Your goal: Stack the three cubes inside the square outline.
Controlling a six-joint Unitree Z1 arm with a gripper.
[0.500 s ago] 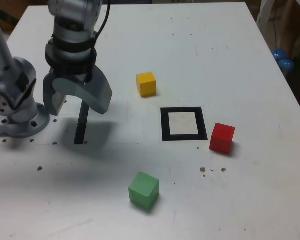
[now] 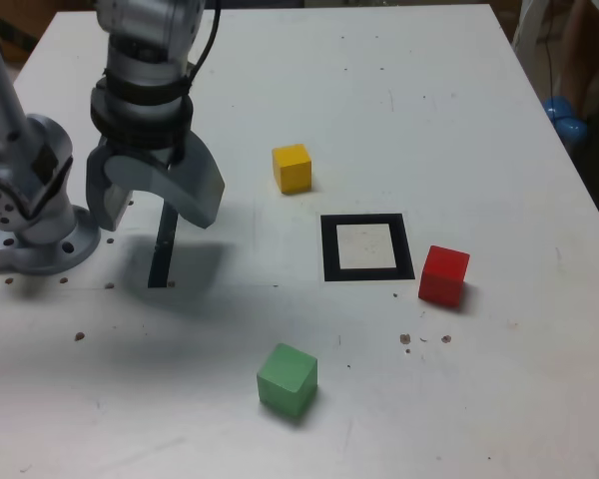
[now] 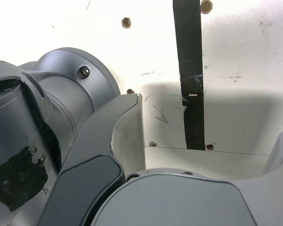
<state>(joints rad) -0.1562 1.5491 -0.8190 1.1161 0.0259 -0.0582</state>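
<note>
The arm stands at the exterior view's left, its base (image 2: pixel 40 235) bolted to the white desk (image 2: pixel 459 110), and its wrist points down at a slight tilt. The gripper (image 2: pixel 152 208) hangs above the desk with its two grey fingers spread wide and nothing between them. It hovers over a thin black strip (image 2: pixel 163 257) stuck to the desk; in the wrist view that strip (image 3: pixel 191 70) runs between the fingers, beside the arm's base (image 3: pixel 61 94).

The three cubes all lie apart from one another and well clear of the gripper. The yellow cube (image 2: pixel 292 167) sits beyond the square outline (image 2: pixel 366 246), toward the far edge of the desk. The red cube (image 2: pixel 443 274) sits just beside the outline's corner on the exterior view's right, not quite on the border. The green cube (image 2: pixel 287 378) sits nearer the camera, well apart from the outline. The outline's white centre holds nothing.

Bare desk lies between the gripper and each cube. The desk's edge on the exterior view's right runs well beyond the red cube; a few small dark specks dot the surface near it.
</note>
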